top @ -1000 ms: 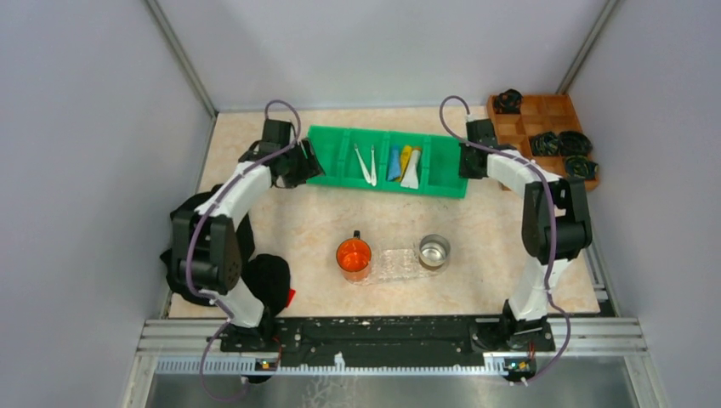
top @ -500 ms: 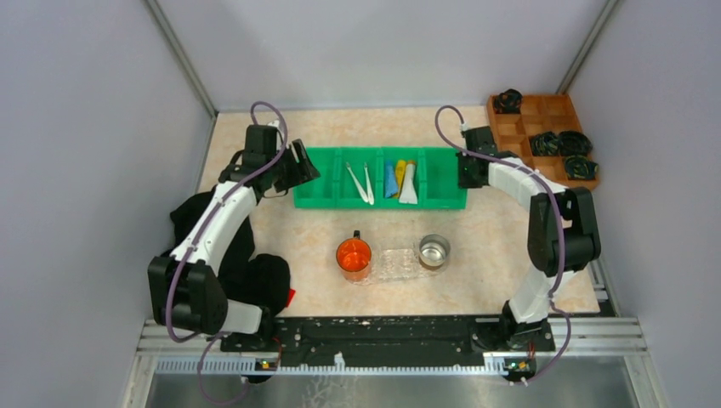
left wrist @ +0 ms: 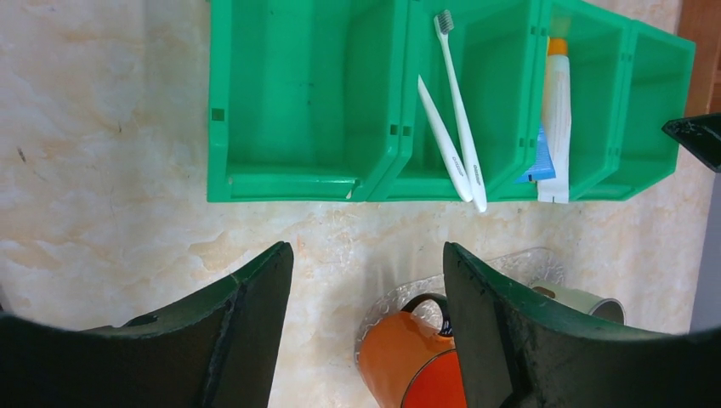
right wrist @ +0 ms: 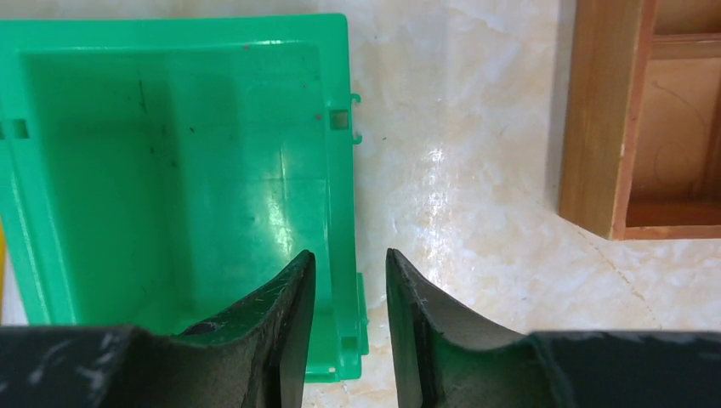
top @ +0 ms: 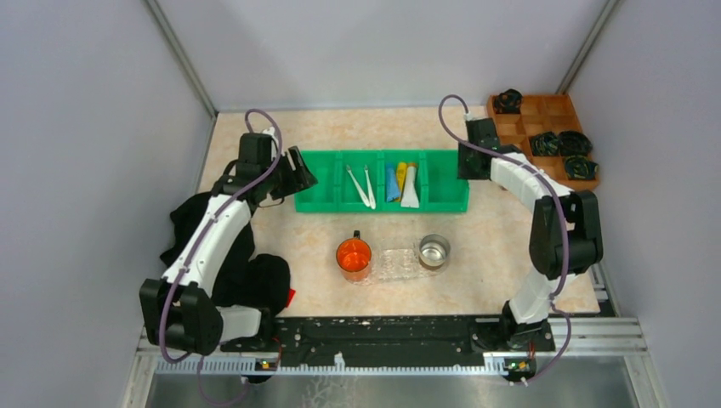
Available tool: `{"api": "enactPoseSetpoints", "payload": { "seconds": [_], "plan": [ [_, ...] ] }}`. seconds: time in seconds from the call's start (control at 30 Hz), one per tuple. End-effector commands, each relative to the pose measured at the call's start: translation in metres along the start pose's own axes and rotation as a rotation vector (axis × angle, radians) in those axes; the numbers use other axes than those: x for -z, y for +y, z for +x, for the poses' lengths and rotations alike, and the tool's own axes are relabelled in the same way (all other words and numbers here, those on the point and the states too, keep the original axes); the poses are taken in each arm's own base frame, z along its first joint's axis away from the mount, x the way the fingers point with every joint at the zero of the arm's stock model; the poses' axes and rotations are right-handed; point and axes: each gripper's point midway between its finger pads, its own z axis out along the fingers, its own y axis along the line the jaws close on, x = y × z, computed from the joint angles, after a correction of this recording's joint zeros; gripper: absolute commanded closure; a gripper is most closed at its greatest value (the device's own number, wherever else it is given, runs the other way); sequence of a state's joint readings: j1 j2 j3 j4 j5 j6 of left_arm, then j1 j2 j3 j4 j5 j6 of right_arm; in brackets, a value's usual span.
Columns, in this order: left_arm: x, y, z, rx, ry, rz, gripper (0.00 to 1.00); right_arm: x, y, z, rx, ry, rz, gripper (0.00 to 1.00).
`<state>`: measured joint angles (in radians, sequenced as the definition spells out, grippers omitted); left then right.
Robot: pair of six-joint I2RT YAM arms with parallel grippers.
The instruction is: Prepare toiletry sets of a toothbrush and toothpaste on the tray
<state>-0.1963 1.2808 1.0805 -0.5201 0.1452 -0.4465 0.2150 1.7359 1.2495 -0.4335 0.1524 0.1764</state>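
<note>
Between mug [top: 354,256] and cup [top: 434,252], the tray [top: 395,264] lies free.

You had a green plastic compartmented bin [left wrist: 298,93], thin white toothbrushes [left wrist: 463,127], and a flat tube [top: 392,181] that seemed blue.

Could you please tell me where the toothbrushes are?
Top view: both toothbrushes lie in the green bin, second compartment from the left, beside the toothpastes.
</note>
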Motion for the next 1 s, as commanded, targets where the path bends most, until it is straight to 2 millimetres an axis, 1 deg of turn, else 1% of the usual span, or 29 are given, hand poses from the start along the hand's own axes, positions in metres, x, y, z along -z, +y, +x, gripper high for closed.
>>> {"api": "enactPoseSetpoints", "payload": {
  "seconds": [0.0, 0.03, 0.1, 0.17, 0.2, 0.23, 0.3, 0.4, 0.43, 0.53, 0.6, 0.7, 0.73, 0.8, 0.97],
  "plan": [
    [0.016, -0.004, 0.007, -0.024, 0.006, 0.026, 0.28, 0.046, 0.008, -0.054, -0.04, -0.185, -0.004, 0.64],
    [0.02, -0.005, 0.007, -0.027, 0.001, 0.032, 0.28, 0.057, 0.014, -0.056, -0.033, -0.207, -0.017, 0.64],
    [0.028, -0.01, 0.006, -0.034, -0.007, 0.053, 0.28, 0.086, 0.033, -0.058, 0.003, -0.25, -0.054, 0.64],
    [0.036, -0.013, 0.008, -0.038, -0.003, 0.068, 0.27, 0.113, 0.054, -0.048, 0.061, -0.28, -0.056, 0.64],
    [0.04, -0.014, 0.011, -0.04, 0.002, 0.076, 0.27, 0.125, 0.065, -0.04, 0.089, -0.286, -0.069, 0.64],
    [0.043, -0.015, 0.014, -0.04, 0.007, 0.086, 0.27, 0.133, 0.075, -0.029, 0.105, -0.284, -0.093, 0.64],
    [0.049, -0.019, 0.021, -0.034, 0.018, 0.119, 0.27, 0.146, 0.089, -0.006, 0.115, -0.269, -0.152, 0.64],
    [0.054, -0.029, 0.035, -0.013, 0.041, 0.2, 0.28, 0.158, 0.098, 0.021, 0.113, -0.26, -0.226, 0.64],
    [0.056, -0.033, 0.038, -0.006, 0.04, 0.232, 0.28, 0.161, 0.101, 0.026, 0.116, -0.259, -0.258, 0.65],
    [0.058, -0.04, 0.049, 0.004, 0.043, 0.302, 0.26, 0.169, 0.113, 0.034, 0.143, -0.271, -0.348, 0.67],
    [0.056, -0.04, 0.052, 0.001, 0.039, 0.32, 0.2, 0.169, 0.124, 0.034, 0.182, -0.268, -0.388, 0.68],
    [0.051, -0.041, 0.057, -0.003, 0.05, 0.346, 0.09, 0.16, 0.138, 0.027, 0.228, -0.263, -0.399, 0.69],
    [0.05, -0.042, 0.057, -0.001, 0.052, 0.354, 0.02, 0.157, 0.144, 0.024, 0.232, -0.264, -0.409, 0.69],
    [0.047, -0.042, 0.058, 0.001, 0.053, 0.356, 0.01, 0.15, 0.154, 0.017, 0.208, -0.267, -0.418, 0.69],
    [0.041, -0.039, 0.056, -0.002, 0.053, 0.332, 0.01, 0.133, 0.179, 0.002, 0.075, -0.295, -0.468, 0.69]
  ]
}}
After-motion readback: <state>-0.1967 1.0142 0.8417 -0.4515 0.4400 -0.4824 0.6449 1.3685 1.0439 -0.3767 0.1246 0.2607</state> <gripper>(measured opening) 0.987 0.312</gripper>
